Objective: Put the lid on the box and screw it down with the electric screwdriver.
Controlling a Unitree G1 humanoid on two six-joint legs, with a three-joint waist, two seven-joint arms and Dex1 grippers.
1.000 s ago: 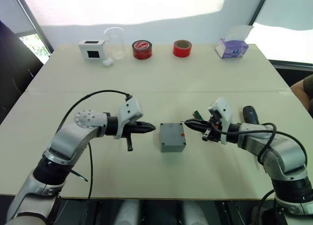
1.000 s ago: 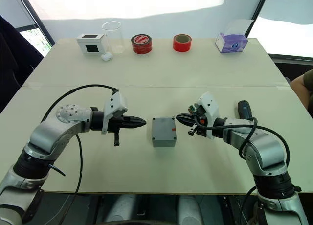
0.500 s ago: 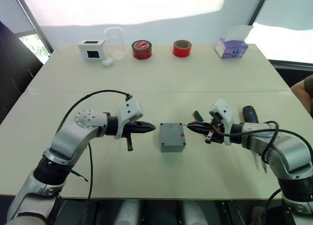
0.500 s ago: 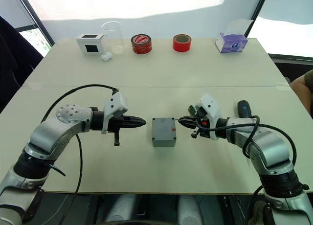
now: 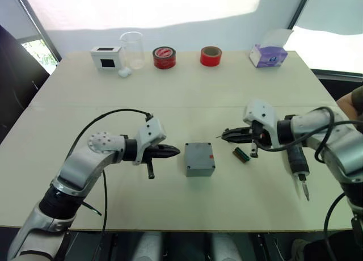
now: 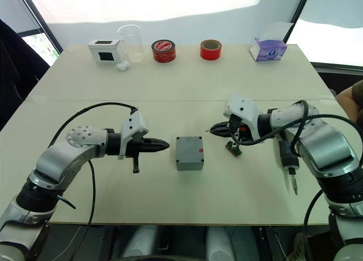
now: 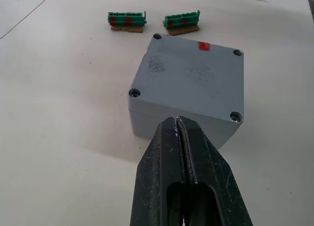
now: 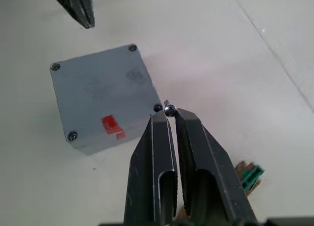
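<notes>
The box (image 5: 199, 159), with its lid (image 7: 194, 78) already seated on top, sits on the tabletop (image 5: 181, 91) between the two hands. The right hand (image 8: 169, 113) hovers just above and beside the box's nearer corner hole, fingers clamped on a small screw (image 8: 170, 108). The left hand (image 7: 179, 125) points level at the box's opposite side, fingers together and empty. The electric screwdriver (image 5: 295, 159) lies under the right forearm, bit towards the robot.
</notes>
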